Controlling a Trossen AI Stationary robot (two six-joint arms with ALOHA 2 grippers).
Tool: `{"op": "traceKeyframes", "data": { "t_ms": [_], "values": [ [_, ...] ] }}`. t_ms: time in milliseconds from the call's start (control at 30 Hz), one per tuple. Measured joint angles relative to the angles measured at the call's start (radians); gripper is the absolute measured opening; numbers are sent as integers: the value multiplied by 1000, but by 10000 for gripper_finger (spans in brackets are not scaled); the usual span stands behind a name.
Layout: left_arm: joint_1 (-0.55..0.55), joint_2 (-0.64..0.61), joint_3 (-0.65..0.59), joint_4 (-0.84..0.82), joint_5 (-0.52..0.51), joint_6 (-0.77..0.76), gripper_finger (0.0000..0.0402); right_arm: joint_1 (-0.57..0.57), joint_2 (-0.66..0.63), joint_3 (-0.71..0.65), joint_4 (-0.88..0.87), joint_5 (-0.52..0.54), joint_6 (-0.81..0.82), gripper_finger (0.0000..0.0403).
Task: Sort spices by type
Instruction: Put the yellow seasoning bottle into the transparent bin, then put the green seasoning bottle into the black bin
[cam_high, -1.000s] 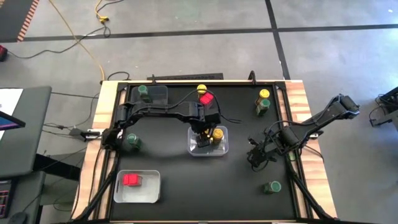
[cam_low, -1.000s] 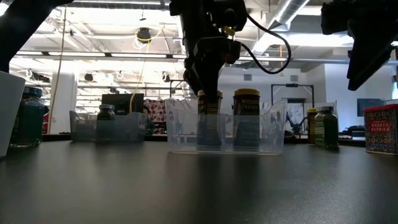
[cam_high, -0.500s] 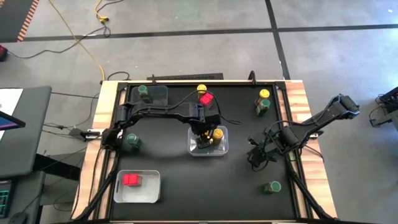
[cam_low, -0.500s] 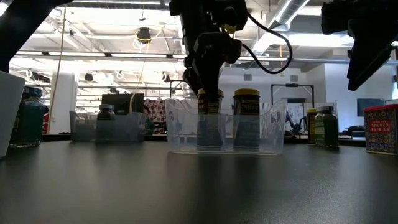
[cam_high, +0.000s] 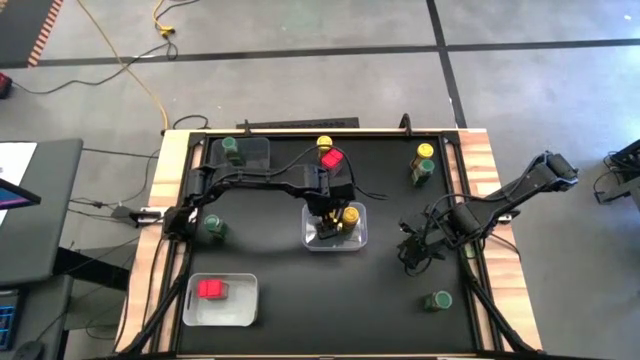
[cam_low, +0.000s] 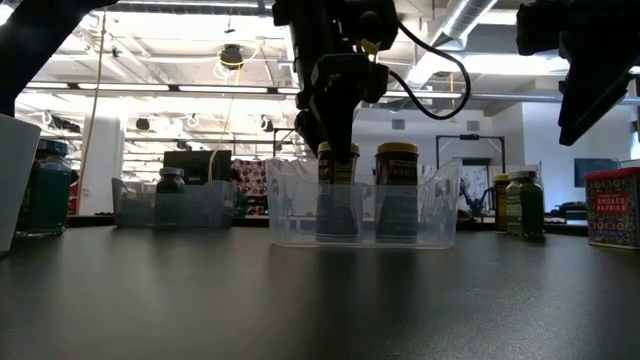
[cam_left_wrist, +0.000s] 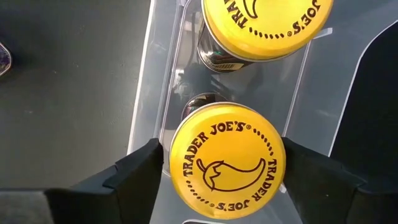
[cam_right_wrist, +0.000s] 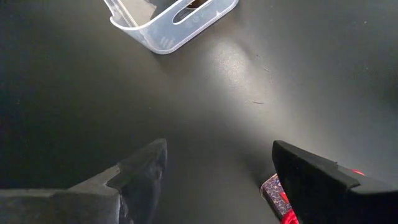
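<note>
A clear bin (cam_high: 335, 243) in the middle of the table holds two yellow-lidded spice jars. My left gripper (cam_left_wrist: 222, 155) points down into it and is open. Its fingers stand close on either side of the nearer jar's lid (cam_left_wrist: 227, 165), and that jar stands upright on the bin's floor (cam_low: 337, 195). The second yellow-lidded jar (cam_left_wrist: 264, 25) stands beside it. My right gripper (cam_high: 412, 250) hangs open above the table's right part. The corner of a red-topped jar (cam_right_wrist: 277, 190) shows beside one of its fingers.
A far-left bin (cam_high: 258, 150) holds a green-lidded jar. A near-left bin (cam_high: 245, 300) holds a red-topped one (cam_high: 210, 289). Loose green-lidded jars stand at the left (cam_high: 213, 228) and near right (cam_high: 437, 300). Yellow (cam_high: 324, 144) and red (cam_high: 331, 158) jars stand behind the middle bin. A yellow (cam_high: 426, 151) and green (cam_high: 422, 170) pair is far right.
</note>
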Motion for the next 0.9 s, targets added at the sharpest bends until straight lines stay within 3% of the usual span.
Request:
{"op": "traceKeyframes", "data": {
  "t_ms": [567,900],
  "values": [
    [13,0,82,-73,-25,32,301,0,0,0,0,0,0,317],
    [11,0,168,-254,-30,-8,301,-4,0,0,0,0,-12,317]
  ]
}}
